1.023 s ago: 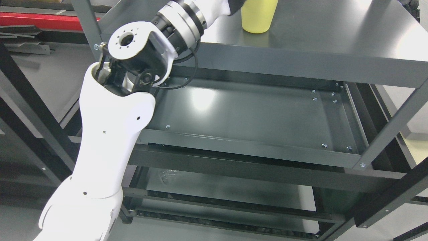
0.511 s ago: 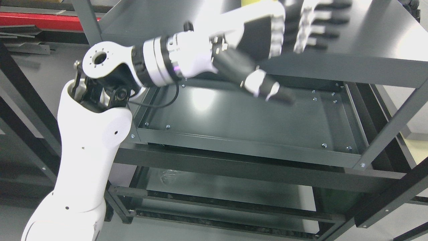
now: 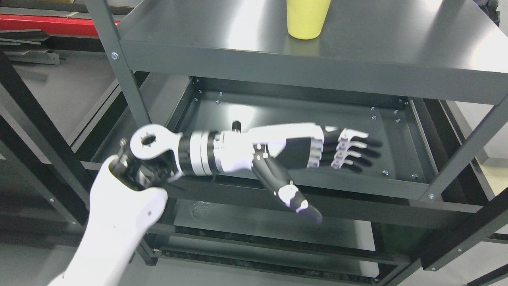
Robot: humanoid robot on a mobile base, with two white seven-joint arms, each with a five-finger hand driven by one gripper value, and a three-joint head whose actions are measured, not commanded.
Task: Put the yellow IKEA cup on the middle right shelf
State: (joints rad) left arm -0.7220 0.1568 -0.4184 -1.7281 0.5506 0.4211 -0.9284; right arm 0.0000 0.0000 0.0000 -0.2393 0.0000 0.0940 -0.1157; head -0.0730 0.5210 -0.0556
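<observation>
Pale yellow plastic cup (image 3: pixel 306 18) standing upright on the dark grey metal shelf top (image 3: pixel 381 51), near its front edge and left of the middle of that edge, top of the cup cut off by the picture's upper border. Left hand (image 3: pixel 313 153), white with black fingers (image 3: pixel 357 151), stretched out flat and wide open, holding nothing, well below the cup and apart from it. Four fingers straight and pointing right over the lower grey metal tray shelf (image 3: pixel 397 131), close to that shelf's front rim; thumb (image 3: pixel 293 198) splayed down and forward past the rim. White left upper arm (image 3: pixel 119 226) rising from the bottom left corner, bent at the elbow joint in front of the left upright post (image 3: pixel 119 67) of the rack. Right arm not seen. Further dark shelf levels below, dim and hard to make out.
</observation>
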